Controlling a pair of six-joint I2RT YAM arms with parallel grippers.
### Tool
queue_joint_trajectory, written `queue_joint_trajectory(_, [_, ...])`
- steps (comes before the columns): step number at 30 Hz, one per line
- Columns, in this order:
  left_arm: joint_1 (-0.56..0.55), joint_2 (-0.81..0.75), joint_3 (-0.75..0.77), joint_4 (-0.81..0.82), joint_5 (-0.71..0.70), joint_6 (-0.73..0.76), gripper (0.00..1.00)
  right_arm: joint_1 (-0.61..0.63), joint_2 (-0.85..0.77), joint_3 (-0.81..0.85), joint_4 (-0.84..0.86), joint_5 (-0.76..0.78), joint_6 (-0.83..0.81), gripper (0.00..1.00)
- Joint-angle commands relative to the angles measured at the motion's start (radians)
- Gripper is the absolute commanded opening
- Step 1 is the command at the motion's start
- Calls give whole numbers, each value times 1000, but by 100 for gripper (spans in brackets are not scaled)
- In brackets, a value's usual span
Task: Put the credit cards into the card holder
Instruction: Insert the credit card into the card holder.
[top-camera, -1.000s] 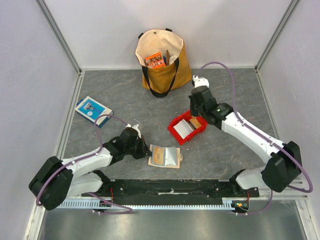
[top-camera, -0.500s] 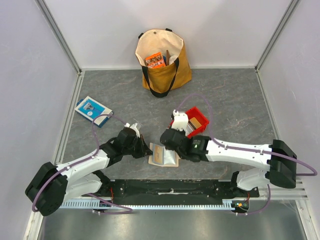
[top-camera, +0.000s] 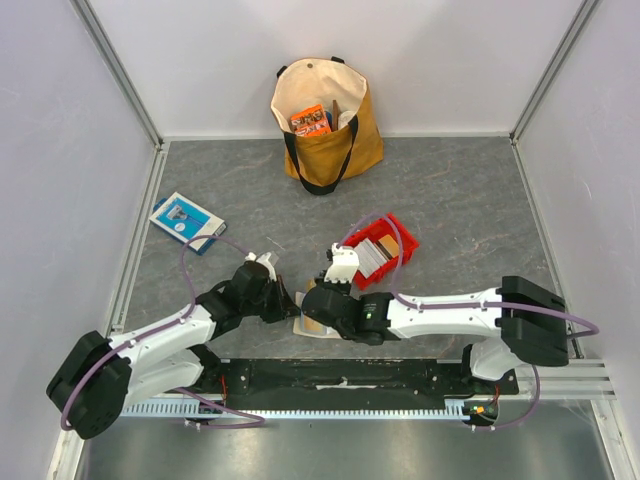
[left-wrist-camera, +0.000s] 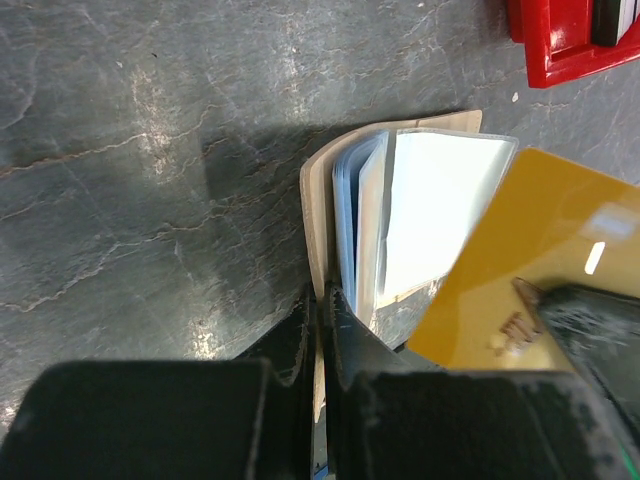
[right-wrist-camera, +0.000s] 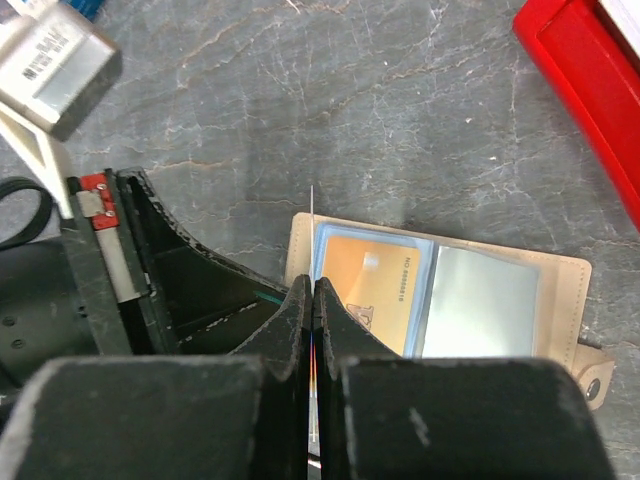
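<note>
My left arm (top-camera: 165, 336) and right arm (top-camera: 450, 306) are smooth white shells set between chunky black joints, and a looping purple cable (top-camera: 183, 262) trails along each. My left hand (left-wrist-camera: 322, 325) and right hand (right-wrist-camera: 313, 305) have matte black fingers with scuffed edges. The left hand carries a small red plate (right-wrist-camera: 93, 196), seemingly with two silver screws, beside a white bracket (right-wrist-camera: 35, 150).

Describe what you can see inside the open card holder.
Inside the card holder, an orange card is tucked in. The clear sleeve beside it looks pale, contents unclear. The right tool, shut on a second card, hides the holder's near corner.
</note>
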Motion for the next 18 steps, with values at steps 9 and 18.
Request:
queue_joint_trajectory(9, [-3,-25,-8,7,-9,-33,2,9,68,42,81,38,39,0])
queue_joint_trajectory(18, [-2,-37,-14,5,-12,-38,2,7,93,42,87,30,47,0])
